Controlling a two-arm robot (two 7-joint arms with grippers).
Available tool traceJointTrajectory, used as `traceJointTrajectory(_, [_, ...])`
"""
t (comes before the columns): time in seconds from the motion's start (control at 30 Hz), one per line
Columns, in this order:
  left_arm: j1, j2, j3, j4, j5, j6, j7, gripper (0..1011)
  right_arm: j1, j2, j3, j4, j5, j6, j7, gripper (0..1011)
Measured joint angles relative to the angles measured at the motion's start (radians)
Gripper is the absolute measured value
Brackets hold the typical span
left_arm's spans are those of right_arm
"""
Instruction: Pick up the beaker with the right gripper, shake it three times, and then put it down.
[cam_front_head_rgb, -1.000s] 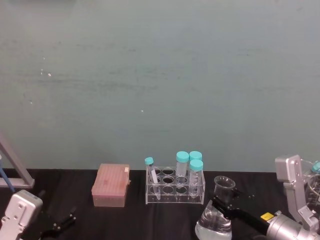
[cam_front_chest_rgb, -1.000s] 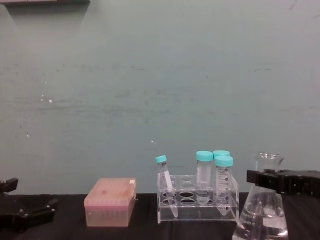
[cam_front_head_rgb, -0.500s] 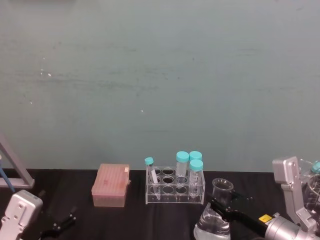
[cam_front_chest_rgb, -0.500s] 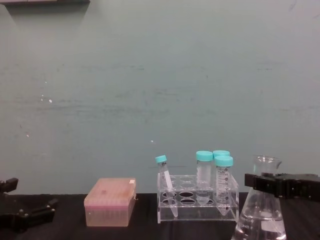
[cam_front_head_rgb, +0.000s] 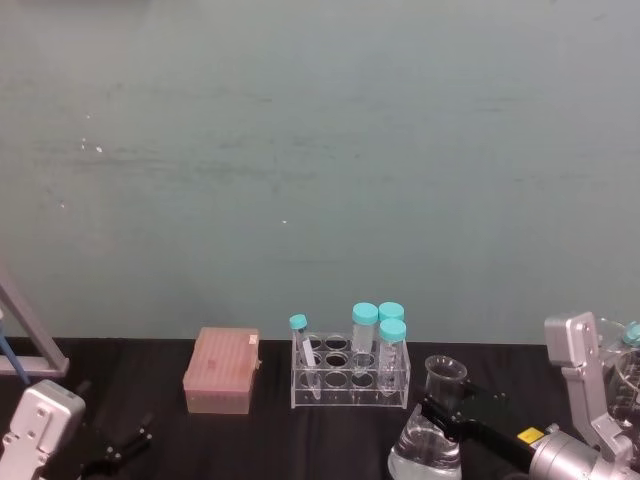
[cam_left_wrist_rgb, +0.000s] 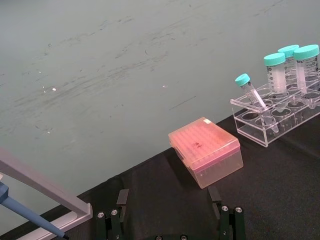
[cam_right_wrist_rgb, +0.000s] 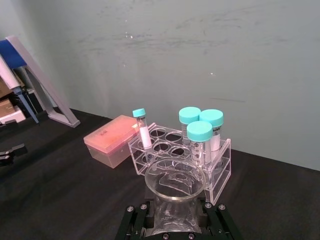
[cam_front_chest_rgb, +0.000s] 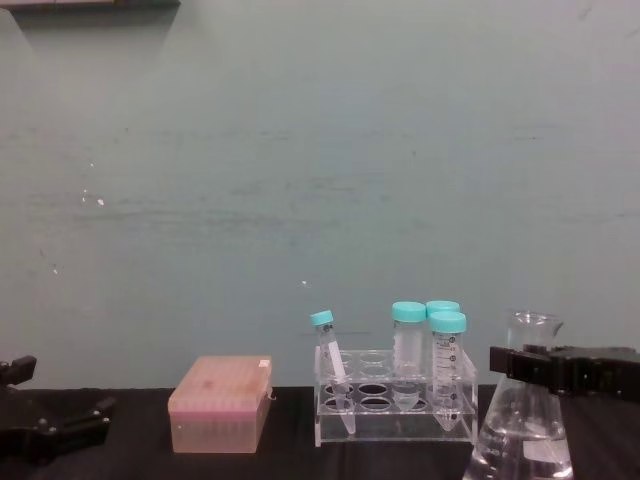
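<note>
The right gripper (cam_front_chest_rgb: 527, 367) is clamped on the neck of the beaker (cam_front_chest_rgb: 525, 430), just under the flared rim, probably because the narrow neck gives the jaws a firm hold for shaking. The beaker stands upright at the table's right front, just beside the tube rack (cam_front_chest_rgb: 393, 403); whether its base touches the table I cannot tell. The left gripper (cam_front_chest_rgb: 50, 432) sits parked low at far left, fingers spread and empty.

Black table (cam_front_head_rgb: 250, 440), pink box (cam_front_head_rgb: 222, 371), tube rack (cam_front_head_rgb: 350, 384)

A pink box (cam_left_wrist_rgb: 206, 157) lies beside a clear tube rack (cam_left_wrist_rgb: 276, 117) on black table (cam_left_wrist_rgb: 165, 200).
</note>
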Motion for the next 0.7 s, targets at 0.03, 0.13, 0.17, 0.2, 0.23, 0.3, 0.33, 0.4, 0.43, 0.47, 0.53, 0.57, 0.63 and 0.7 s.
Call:
traceJointTrajectory(0.03, [0.000, 0.000, 0.000, 0.000, 0.000, 0.000, 0.000, 1000, 0.001, 0.000, 0.001, 0.000, -0.001, -0.002, 0.000, 453])
traceJointTrajectory(0.13, [0.000, 0.000, 0.000, 0.000, 0.000, 0.000, 0.000, 1000, 0.004, -0.001, 0.003, 0.002, -0.003, -0.008, -0.001, 453])
traceJointTrajectory(0.17, [0.000, 0.000, 0.000, 0.000, 0.000, 0.000, 0.000, 1000, 0.005, -0.001, 0.004, 0.003, -0.004, -0.010, -0.001, 453])
traceJointTrajectory(0.2, [0.000, 0.000, 0.000, 0.000, 0.000, 0.000, 0.000, 1000, 0.006, -0.001, 0.004, 0.003, -0.005, -0.011, -0.001, 453])
traceJointTrajectory(0.23, [0.000, 0.000, 0.000, 0.000, 0.000, 0.000, 0.000, 1000, 0.008, -0.001, 0.005, 0.003, -0.005, -0.012, -0.002, 453])
traceJointTrajectory(0.3, [0.000, 0.000, 0.000, 0.000, 0.000, 0.000, 0.000, 1000, 0.009, -0.001, 0.006, 0.005, -0.006, -0.014, -0.001, 453])
traceJointTrajectory(0.33, [0.000, 0.000, 0.000, 0.000, 0.000, 0.000, 0.000, 1000, 0.011, -0.001, 0.007, 0.005, -0.006, -0.015, -0.001, 453])
traceJointTrajectory(0.4, [0.000, 0.000, 0.000, 0.000, 0.000, 0.000, 0.000, 1000, 0.012, -0.002, 0.007, 0.006, -0.006, -0.015, -0.001, 453])
traceJointTrajectory(0.43, [0.000, 0.000, 0.000, 0.000, 0.000, 0.000, 0.000, 1000, 0.012, -0.002, 0.007, 0.007, -0.006, -0.015, -0.001, 453])
traceJointTrajectory(0.47, [0.000, 0.000, 0.000, 0.000, 0.000, 0.000, 0.000, 1000, 0.012, -0.002, 0.007, 0.007, -0.007, -0.015, -0.001, 453])
traceJointTrajectory(0.53, [0.000, 0.000, 0.000, 0.000, 0.000, 0.000, 0.000, 1000, 0.012, -0.003, 0.007, 0.007, -0.007, -0.015, 0.000, 453])
traceJointTrajectory(0.57, [0.000, 0.000, 0.000, 0.000, 0.000, 0.000, 0.000, 1000, 0.012, -0.004, 0.006, 0.007, -0.007, -0.015, 0.000, 453])
traceJointTrajectory(0.63, [0.000, 0.000, 0.000, 0.000, 0.000, 0.000, 0.000, 1000, 0.012, -0.005, 0.005, 0.007, -0.007, -0.013, 0.001, 453])
traceJointTrajectory(0.7, [0.000, 0.000, 0.000, 0.000, 0.000, 0.000, 0.000, 1000, 0.012, -0.005, 0.004, 0.007, -0.007, -0.012, 0.002, 453])
